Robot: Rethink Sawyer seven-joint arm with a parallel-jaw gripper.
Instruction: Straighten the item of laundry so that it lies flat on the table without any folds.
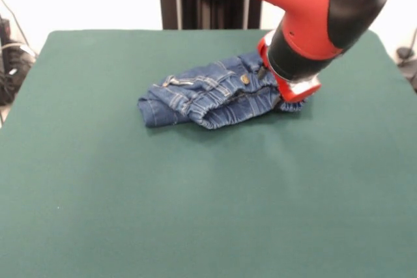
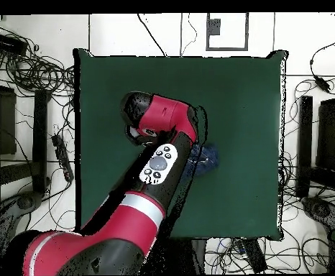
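1. From the front camera I see the jeans (image 1: 215,92) bunched in a crumpled heap on the table (image 1: 195,193), towards the far half and a little right of centre.
2. The denim is folded over itself: the gathered elastic waistband curls along the near edge of the heap, and a brass button (image 1: 244,79) shows near the top of the pile.
3. Light stitching runs across the upper folds, and a rolled section of leg sticks out at the left end of the bundle.
4. The arm (image 1: 313,11) comes down from the upper right, and its red and black wrist sits right over the right end of the jeans, hiding that end.
5. The hand is open, but I cannot tell whether it is gripping cloth; the wrist housing covers where it meets the denim in the front camera.
6. From the overhead camera the arm (image 2: 152,172) lies diagonally across the table (image 2: 242,93) from the bottom left, and only a small patch of blue denim (image 2: 203,158) peeks out just beside it, right of the wrist.
7. The rest of the green cloth top looks smooth around the heap in both views.
8. Cables and dark stands (image 2: 41,129) surround the table on the floor in the overhead camera.
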